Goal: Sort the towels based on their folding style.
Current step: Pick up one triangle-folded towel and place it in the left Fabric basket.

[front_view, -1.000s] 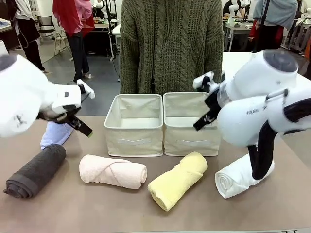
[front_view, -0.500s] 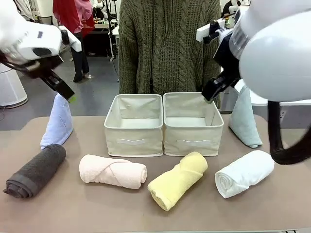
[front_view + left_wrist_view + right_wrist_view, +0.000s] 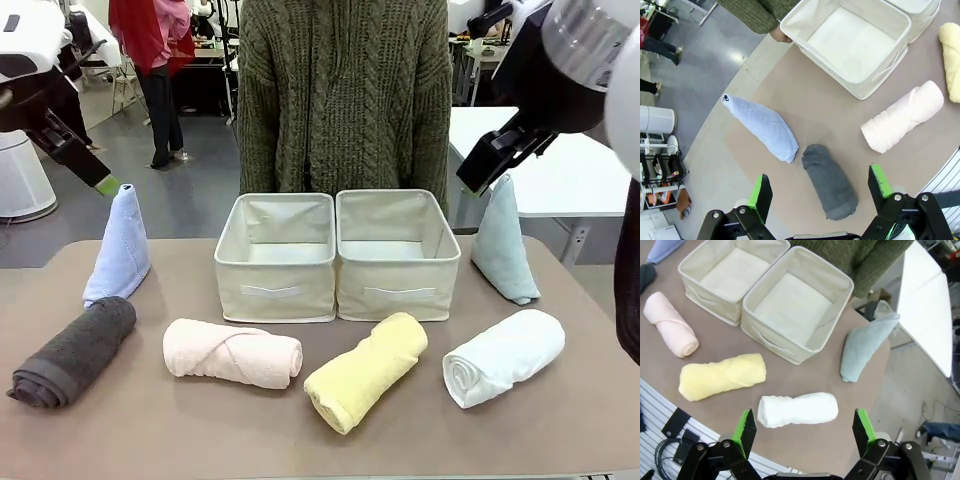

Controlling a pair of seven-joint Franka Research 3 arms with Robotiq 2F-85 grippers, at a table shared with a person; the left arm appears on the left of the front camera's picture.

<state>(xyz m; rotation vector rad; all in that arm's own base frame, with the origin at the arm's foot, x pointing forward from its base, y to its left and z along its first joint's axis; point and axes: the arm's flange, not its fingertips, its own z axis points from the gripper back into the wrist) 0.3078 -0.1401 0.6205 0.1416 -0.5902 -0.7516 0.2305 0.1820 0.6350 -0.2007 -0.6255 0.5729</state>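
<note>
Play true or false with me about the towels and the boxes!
1. Both cream bins are empty. True.
2. The yellow towel is inside a bin. False: it lies on the table in front of them.
3. The pale blue towel stands up like a cone. True.
4. The left fingers squeeze the dark grey towel. False: they are open, above the table, holding nothing.
5. The white towel is rolled up. True.
</note>
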